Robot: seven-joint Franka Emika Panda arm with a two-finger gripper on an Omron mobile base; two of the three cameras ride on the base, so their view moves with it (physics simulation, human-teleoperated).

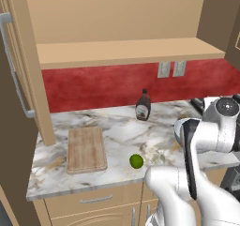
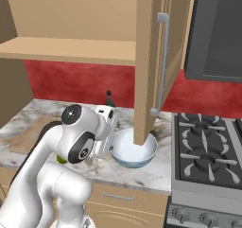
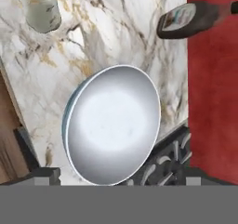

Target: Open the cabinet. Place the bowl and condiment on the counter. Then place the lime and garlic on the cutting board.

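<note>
Looking from the left base view, the cabinet (image 1: pixel 21 79) stands with its door swung out at the left edge, silver bar handle showing, and its lower shelf bare. On the marble table (image 1: pixel 112 126) the condiment (image 1: pixel 143 106) stands upright near the red backsplash. The cutting board (image 1: pixel 86 149) lies flat toward the left end, nothing on it. The lime (image 1: pixel 136 161) sits near the front edge, well right of the board, and the garlic (image 1: pixel 157 157) lies just beside it on the right, pale against the marble. The white arm covers the lower right.

From the right base view, the other cabinet door hangs open over the table, its lower edge in front of the bowl (image 2: pixel 133 150). The bowl rests on the marble between the arm and the stove (image 2: pixel 208 161). The pincer (image 2: pixel 108 136) sits just left of the bowl's rim; its spread is hard to judge here. The condiment's black cap peeks above the arm, and a sliver of lime shows under the elbow.

Along the hand view, the bowl lies directly below, white inside with a thin teal rim, free on the marble. The pincer's two dark tips (image 3: pixel 44 175) stand wide apart at either side, holding nothing. Garlic shows at the top left, the condiment at the top right.
</note>
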